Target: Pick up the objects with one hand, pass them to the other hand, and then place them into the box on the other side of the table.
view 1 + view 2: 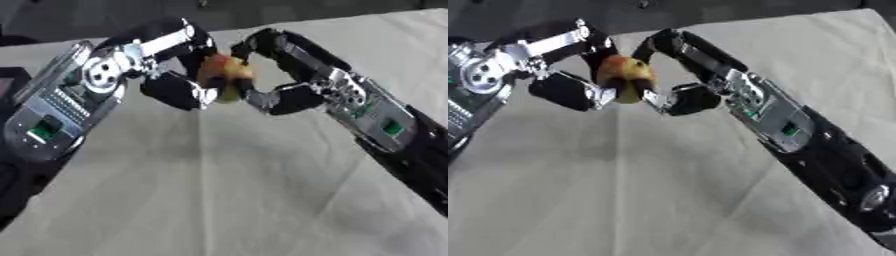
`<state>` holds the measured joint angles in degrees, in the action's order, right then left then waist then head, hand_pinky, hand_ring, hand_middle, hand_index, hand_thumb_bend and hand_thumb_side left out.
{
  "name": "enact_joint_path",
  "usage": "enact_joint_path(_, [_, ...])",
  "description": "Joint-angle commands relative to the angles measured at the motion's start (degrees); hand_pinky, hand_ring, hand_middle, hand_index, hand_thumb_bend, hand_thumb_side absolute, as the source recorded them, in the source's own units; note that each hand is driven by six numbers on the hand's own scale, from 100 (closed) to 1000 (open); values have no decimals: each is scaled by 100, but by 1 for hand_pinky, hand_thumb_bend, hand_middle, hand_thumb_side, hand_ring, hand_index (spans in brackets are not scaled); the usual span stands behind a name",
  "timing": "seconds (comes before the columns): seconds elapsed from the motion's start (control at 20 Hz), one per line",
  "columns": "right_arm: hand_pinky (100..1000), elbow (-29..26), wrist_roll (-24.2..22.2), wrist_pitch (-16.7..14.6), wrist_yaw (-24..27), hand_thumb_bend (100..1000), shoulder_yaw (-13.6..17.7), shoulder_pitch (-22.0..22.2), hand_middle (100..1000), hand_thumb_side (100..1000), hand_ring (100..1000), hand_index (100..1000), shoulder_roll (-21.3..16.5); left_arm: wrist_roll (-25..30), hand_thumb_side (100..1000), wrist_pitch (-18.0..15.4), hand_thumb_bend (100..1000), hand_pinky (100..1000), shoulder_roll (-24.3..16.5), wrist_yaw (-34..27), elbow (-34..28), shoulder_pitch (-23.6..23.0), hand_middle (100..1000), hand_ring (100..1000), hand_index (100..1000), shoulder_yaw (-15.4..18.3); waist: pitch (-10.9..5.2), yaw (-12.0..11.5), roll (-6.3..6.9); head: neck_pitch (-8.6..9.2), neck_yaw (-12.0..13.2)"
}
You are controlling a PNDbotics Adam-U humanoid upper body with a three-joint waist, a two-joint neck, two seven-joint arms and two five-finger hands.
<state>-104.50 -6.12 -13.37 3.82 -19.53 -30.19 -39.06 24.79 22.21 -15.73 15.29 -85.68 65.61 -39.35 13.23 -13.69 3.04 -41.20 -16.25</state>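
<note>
Mid-air handover near the table's (219, 200) far edge! 1 round fruit (226, 75), yellow with an orange-red blush, sits between 2 hands. The left hand (166, 65) has its fingers curled round it; the right hand (284, 75) curls fingers and thumb onto its other side. It looks smooth, stiff and fairly light, likely slippery, so opposite sides around the middle seem the safest hold. Dark box partly in view at the left edge.

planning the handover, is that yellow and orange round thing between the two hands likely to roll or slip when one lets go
The round fruit-like object looks smooth, so it may slip as the left hand or right hand opens. Its rounded shape suggests it would roll if dropped on the cloth-covered table. It keeps its shape between the curled fingers, so it is probably rigid.
</note>
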Motion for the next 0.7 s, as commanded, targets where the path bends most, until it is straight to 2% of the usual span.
enact_joint_path(0.05, [920, -59, 6, 2, -79, 100, 68, -76, 689, 459, 761, 813, -54, 69, 135, 43, 100, 723, -67, 132, -68, 121, 350, 468, 385, 92, -12, 1, 11, 21, 27])
enact_joint_path(0.4, [940, -15, 35, 118, -311, 100, 86, -65, 774, 608, 823, 879, -51, 108, 126, 141, 100, 718, -118, 185, -105, 106, 341, 461, 374, 133, -21, -3, 8, 15, 27])
enact_joint_path(0.7, [944, -6, -18, 139, -470, 100, 86, -48, 796, 616, 842, 899, -47, 28, 138, 230, 100, 712, -147, 158, -128, 71, 333, 453, 369, 185, -27, -9, 4, 9, 33])
